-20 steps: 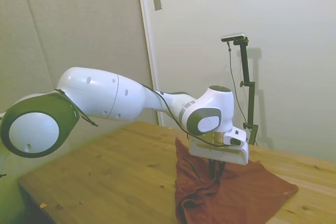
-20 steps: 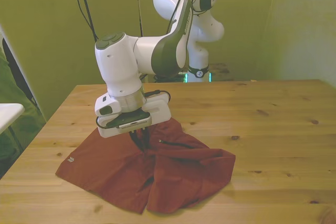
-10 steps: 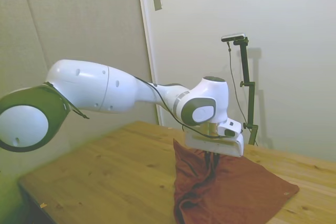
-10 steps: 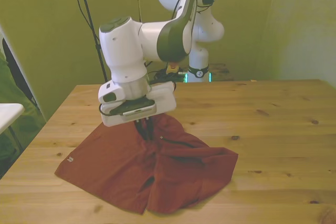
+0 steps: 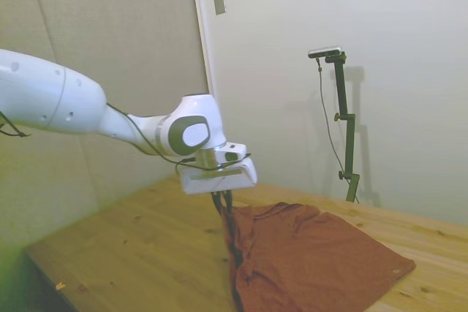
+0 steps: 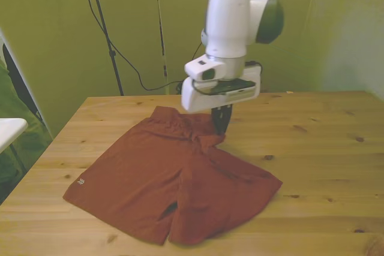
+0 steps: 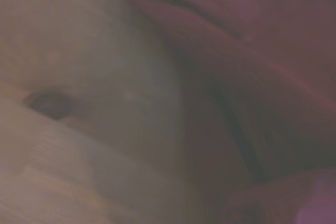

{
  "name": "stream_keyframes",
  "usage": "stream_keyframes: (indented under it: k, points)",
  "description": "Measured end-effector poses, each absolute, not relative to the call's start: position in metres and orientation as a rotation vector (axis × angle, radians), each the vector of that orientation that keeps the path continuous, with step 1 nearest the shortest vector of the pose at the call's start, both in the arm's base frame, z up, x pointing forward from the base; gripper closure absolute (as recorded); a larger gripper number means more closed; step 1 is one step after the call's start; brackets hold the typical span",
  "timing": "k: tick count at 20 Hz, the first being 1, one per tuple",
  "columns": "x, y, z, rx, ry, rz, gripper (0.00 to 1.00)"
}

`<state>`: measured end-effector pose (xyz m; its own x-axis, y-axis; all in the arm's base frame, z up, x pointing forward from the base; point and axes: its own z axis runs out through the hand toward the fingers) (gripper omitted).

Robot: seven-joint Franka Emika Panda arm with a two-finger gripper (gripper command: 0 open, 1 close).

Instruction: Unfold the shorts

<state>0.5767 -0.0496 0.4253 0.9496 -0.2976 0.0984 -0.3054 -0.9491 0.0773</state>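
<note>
Although most of the rust-red shorts [image 6: 150, 178] already lie spread across the wooden table [image 6: 324, 148], the job looks only partly done: the gripper [image 6: 221, 125] has its fingers pinched narrow on a raised fold of cloth near the waistband, toward the far side of the garment at the front view's right. From that held point the fabric drapes down to the table, and in the side view it hangs from the gripper [image 5: 224, 206] as a steep ridge along the left edge of the shorts [image 5: 314, 253]. The leg at the front view's left sits flat, its small pale tag [image 6: 80, 181] showing near the corner. The other leg still looks doubled and rumpled, with a dark slit between the two. The blurred wrist view shows only red folds [image 7: 252, 77] beside bare wood [image 7: 79, 103]. What remains, I judge, is to carry the held edge out until it lies flat, then let go.
</note>
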Motion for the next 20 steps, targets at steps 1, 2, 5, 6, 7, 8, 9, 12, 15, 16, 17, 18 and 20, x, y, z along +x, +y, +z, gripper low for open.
stream_keyframes:
  k: [1,2,5,6,7,8,9,12,15,16,17,18,20]
  points:
    - [0.563,-0.034,0.421,3.006,-0.43,0.129,1.0]
    - [0.55,-0.022,0.417,3.001,-0.398,0.128,1.0]
    - [0.516,0.002,0.406,2.995,-0.334,0.116,1.0]
    - [0.509,0.007,0.405,2.996,-0.322,0.118,1.0]
    - [0.503,0.01,0.403,2.997,-0.315,0.12,1.0]
    - [0.499,0.013,0.402,2.997,-0.309,0.122,1.0]
    - [0.496,0.016,0.401,2.998,-0.304,0.122,0.0]
    - [0.493,0.02,0.398,2.998,-0.307,0.125,0.0]
    - [0.492,0.021,0.399,2.997,-0.312,0.128,0.0]
    - [0.491,0.022,0.399,2.997,-0.314,0.129,0.0]
    - [0.49,0.023,0.399,2.996,-0.315,0.13,0.0]
    - [0.488,0.025,0.4,2.996,-0.317,0.131,0.0]
    - [0.484,0.03,0.402,2.994,-0.318,0.14,0.0]
